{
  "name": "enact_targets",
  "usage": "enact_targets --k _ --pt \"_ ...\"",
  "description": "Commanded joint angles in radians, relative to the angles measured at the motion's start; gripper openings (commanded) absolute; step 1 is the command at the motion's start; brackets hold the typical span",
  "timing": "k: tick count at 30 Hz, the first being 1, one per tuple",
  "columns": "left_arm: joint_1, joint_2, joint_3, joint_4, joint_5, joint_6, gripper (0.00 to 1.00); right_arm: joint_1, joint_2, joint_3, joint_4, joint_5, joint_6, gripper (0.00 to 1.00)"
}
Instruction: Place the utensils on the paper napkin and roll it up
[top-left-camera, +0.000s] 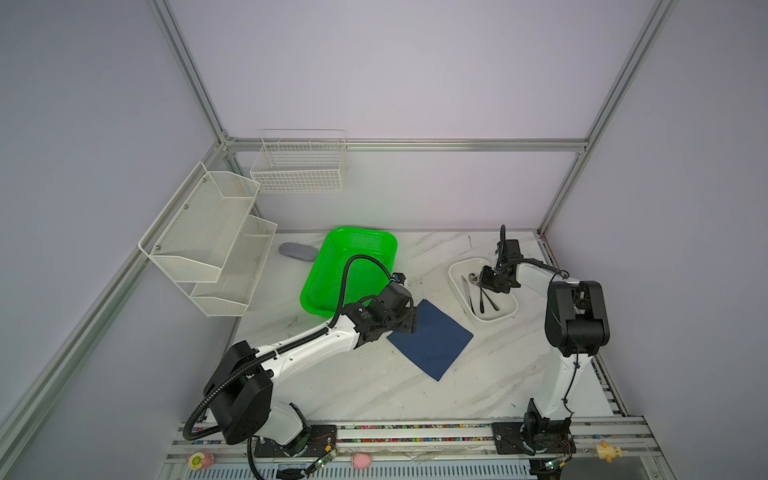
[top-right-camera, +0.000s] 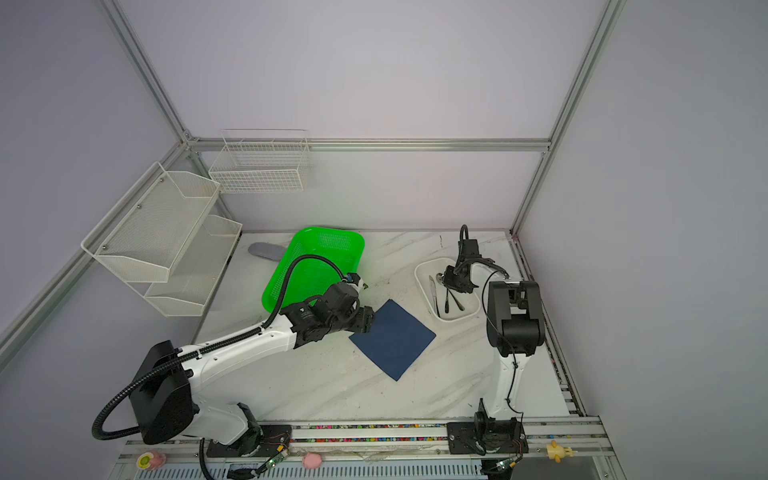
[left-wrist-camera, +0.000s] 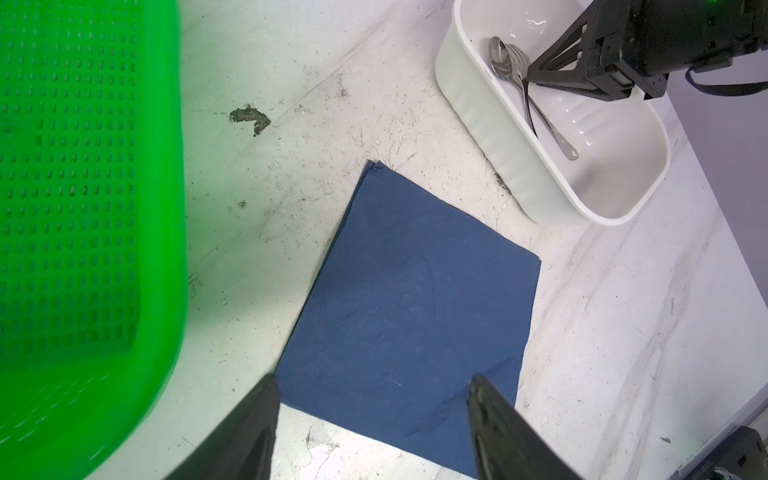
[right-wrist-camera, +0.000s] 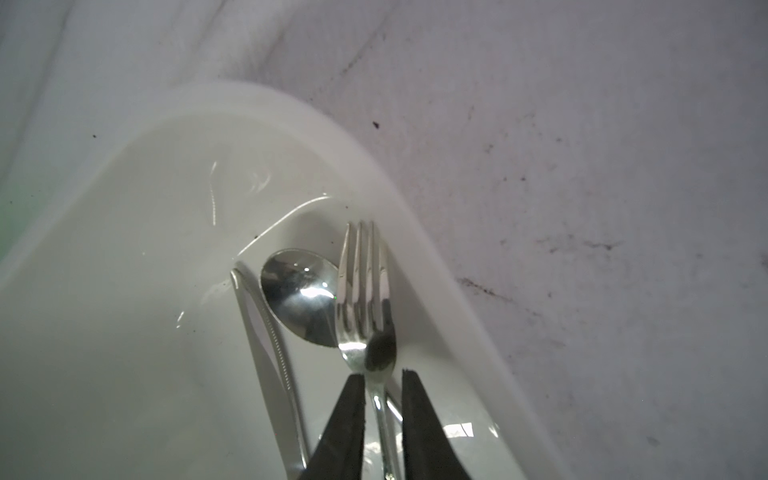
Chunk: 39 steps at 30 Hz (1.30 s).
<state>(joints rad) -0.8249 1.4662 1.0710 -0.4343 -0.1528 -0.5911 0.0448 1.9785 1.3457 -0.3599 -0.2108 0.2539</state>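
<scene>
Occlusion notes: right wrist view cuts off all three handles. The right gripper (right-wrist-camera: 382, 374) is down to a slim gap, straddling the fork (right-wrist-camera: 363, 299) stem just below the head. The spoon (right-wrist-camera: 297, 291) stem looks to be inside too. Can't tell if the pads actually pinch. In both top views that gripper covers the fork head, and only the knife, spoon bowl and handle ends poke out. Left wrist view hides the knife (right-wrist-camera: 266, 353) behind the tray wall. Right wrist view shows its serrated blade beside the spoon bowl.

Contents: the white tray (top-left-camera: 455, 268) sits near the navy napkin (left-wrist-camera: 415, 291), off the napkin corner on the right arm's side, not touching. It holds knife, spoon and fork. Knife lies along the wall nearest the napkin; spoon and fork handles cross. The green perforated basket (left-wrist-camera: 83, 208) is near the napkin on the opposite side, with bare marble table (left-wrist-camera: 623, 332) between.

Napkin lies flat, unrolled, layers slightly offset at one corner. The left gripper (left-wrist-camera: 372, 376) is spread wide, gripping nothing, tips over the napkin edge nearest the left arm. Contact with the paper is unclear. Top views hide those tips under the wrist. Also a grey oval thing (top-left-camera: 297, 251) well beyond the napkin, past the basket: can't identify.
</scene>
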Motion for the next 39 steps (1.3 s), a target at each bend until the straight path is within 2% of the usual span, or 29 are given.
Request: enact_targets --k 1,10,17,24,29,34,37,39 --pt "0.006 -0.026 -0.034 0.017 -0.005 -0.019 0.71 0.001 0.03 -0.011 0.029 -0.031 0.004 0.2" --pt "0.009 -0.035 -0.039 0.013 -0.003 -0.036 0.71 0.001 0.046 -0.039 0.056 -0.046 -0.008 0.19" --pt "0.007 -0.043 -0.052 0.009 -0.007 -0.042 0.71 0.001 0.043 -0.048 0.052 -0.051 -0.034 0.08" --pt "0.009 -0.081 -0.059 0.009 -0.015 -0.048 0.71 0.034 -0.03 -0.031 0.005 0.093 -0.063 0.05" --pt "0.008 -0.081 -0.059 0.003 -0.023 -0.053 0.71 0.133 -0.022 -0.002 -0.065 0.334 -0.127 0.03" --pt "0.007 -0.091 -0.066 -0.008 -0.034 -0.063 0.71 0.226 0.02 0.029 -0.103 0.509 -0.161 0.04" --pt "0.008 -0.102 -0.076 -0.013 -0.046 -0.072 0.71 0.251 0.032 0.035 -0.107 0.54 -0.166 0.07" --pt "0.007 -0.107 -0.08 -0.013 -0.048 -0.073 0.71 0.254 0.032 0.035 -0.104 0.498 -0.17 0.11"
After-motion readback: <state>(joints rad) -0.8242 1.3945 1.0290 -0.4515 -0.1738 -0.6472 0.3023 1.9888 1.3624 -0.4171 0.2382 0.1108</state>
